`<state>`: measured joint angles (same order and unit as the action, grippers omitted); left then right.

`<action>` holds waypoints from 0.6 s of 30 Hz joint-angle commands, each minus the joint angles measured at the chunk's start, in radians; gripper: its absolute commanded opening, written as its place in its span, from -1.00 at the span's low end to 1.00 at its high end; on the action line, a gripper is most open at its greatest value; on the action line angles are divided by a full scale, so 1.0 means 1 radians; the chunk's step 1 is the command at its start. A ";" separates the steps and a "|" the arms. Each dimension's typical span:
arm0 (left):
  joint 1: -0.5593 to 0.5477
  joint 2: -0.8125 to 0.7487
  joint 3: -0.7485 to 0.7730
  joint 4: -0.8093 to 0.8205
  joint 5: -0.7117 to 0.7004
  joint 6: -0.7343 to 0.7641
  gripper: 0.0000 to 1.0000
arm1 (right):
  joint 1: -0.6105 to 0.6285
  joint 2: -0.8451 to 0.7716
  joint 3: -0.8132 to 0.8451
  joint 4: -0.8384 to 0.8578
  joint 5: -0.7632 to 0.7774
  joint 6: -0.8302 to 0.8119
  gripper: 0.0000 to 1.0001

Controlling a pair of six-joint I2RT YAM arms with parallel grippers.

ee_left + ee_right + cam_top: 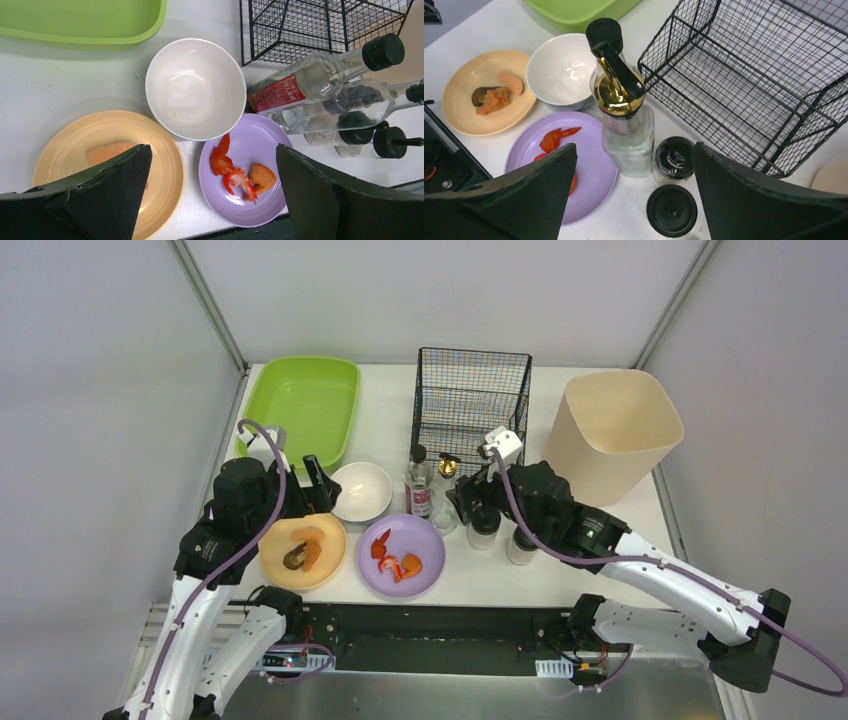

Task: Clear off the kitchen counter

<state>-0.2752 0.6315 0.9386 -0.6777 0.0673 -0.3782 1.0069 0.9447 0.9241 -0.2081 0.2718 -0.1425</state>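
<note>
Right pincer (632, 150): jaws spread wide, nothing gripped. The gold-pump bottle (626, 135) stands between the fingers, apart from both. Left pincer (212, 150): fully released and empty, poised above the gap between orange plate (65, 145) and purple plate (260, 145), with the white bowl (192, 90) just ahead.

Progress: judged early. The kitchen counter (385, 420) carries everything:
- orange plate with food scraps
- purple plate with shrimp pieces
- empty white bowl
- red-label bottle (418, 490)
- gold-pump bottle
- two black-capped shakers (483, 528)

Green tray (300, 400), black wire basket (470, 400) and beige bin (615, 430) at the back all appear empty, so nothing is sorted yet.

Pose: left arm reaches forward from its base, wrist over the orange plate, fingers pointing toward the bowl. Right arm comes in from the right with its elbow low near the counter's front edge. Its wrist angles down over the bottle cluster in front of the basket. Probable next step: closing on the pump bottle.
</note>
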 commanded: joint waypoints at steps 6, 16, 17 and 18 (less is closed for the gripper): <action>-0.004 -0.009 -0.014 0.028 0.005 0.013 0.99 | 0.003 0.072 -0.033 0.267 0.002 -0.028 0.76; -0.004 -0.012 -0.018 0.030 0.006 0.019 0.99 | 0.003 0.144 -0.066 0.395 0.064 -0.025 0.54; -0.004 -0.011 -0.019 0.030 0.005 0.019 0.99 | 0.003 0.145 -0.071 0.409 0.067 -0.025 0.52; -0.004 -0.010 -0.019 0.029 0.005 0.019 0.99 | 0.004 0.150 -0.076 0.419 0.069 -0.025 0.50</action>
<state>-0.2752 0.6250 0.9245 -0.6735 0.0689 -0.3767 1.0069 1.0863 0.8684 0.0898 0.2966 -0.1650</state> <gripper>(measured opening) 0.995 0.766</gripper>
